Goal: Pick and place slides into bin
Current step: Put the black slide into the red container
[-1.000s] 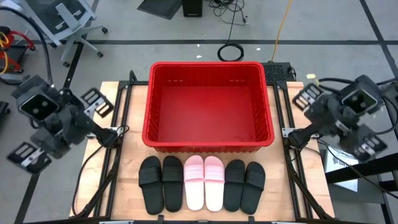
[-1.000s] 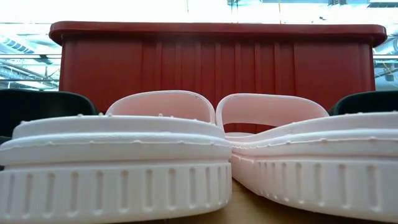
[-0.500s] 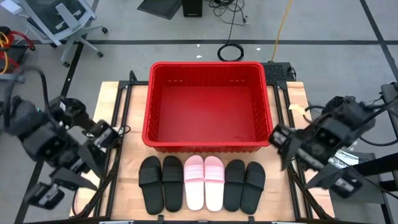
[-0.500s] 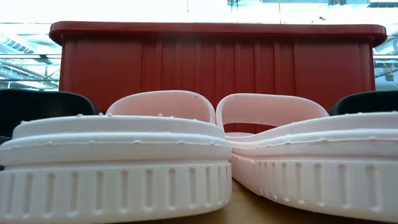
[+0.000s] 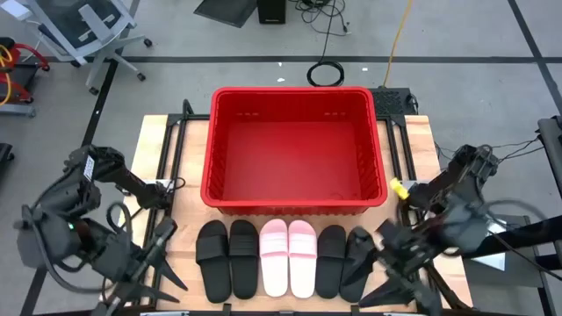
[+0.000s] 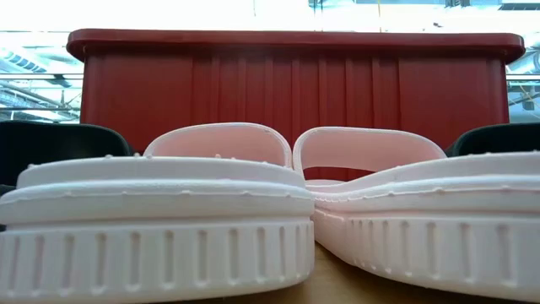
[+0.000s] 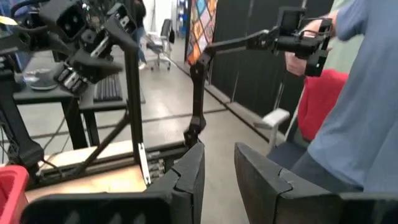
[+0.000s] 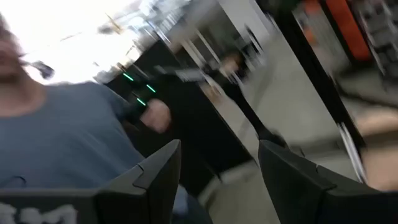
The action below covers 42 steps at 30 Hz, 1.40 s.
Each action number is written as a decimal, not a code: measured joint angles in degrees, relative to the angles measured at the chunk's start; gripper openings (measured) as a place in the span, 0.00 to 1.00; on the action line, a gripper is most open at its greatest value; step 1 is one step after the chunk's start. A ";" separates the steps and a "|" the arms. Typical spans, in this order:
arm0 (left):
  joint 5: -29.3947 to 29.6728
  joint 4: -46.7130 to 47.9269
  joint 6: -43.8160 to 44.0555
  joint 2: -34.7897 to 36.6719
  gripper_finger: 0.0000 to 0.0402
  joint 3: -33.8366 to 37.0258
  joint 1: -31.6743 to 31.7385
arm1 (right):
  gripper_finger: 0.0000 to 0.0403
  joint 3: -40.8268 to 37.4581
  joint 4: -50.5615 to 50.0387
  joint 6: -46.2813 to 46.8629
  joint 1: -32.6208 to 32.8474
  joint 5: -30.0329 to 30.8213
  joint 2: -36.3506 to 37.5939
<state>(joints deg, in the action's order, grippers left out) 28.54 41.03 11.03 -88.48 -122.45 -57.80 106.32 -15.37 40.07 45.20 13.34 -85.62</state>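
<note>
A: what's around the rig besides the main stuff?

B: wooden table top point(image 5: 176, 167) with black rails, grey floor all round. There's an office chair point(image 5: 88, 26) far left past the table, a coiled black cable point(image 5: 327, 74) on the floor just behind it, and a yellow cord point(image 5: 397, 39) running off beside that.

A: anyone around?

B: yeah, a person in a blue shirt point(image 7: 367, 106) close by, holding a black handle thing point(image 7: 305, 40).
</note>
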 joint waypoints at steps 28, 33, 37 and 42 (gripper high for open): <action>0.84 -1.12 6.13 -1.41 0.22 0.00 4.09 | 0.51 -20.39 -51.20 18.04 6.68 -4.33 -20.96; -0.33 -1.00 6.35 -2.07 0.22 0.00 5.22 | 0.51 -25.86 -51.35 23.46 6.75 -3.24 -20.90; -1.58 -0.68 5.59 -2.22 0.22 0.04 5.29 | 0.51 -26.14 -50.66 25.86 6.82 -2.58 -20.86; -3.43 -0.54 5.57 -2.22 0.22 0.04 5.57 | 0.51 -26.13 -46.14 26.45 6.79 -1.03 -19.98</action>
<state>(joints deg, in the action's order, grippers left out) 25.11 40.49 16.60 -90.70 -122.41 -52.23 80.19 -61.51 66.51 51.99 12.31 -105.59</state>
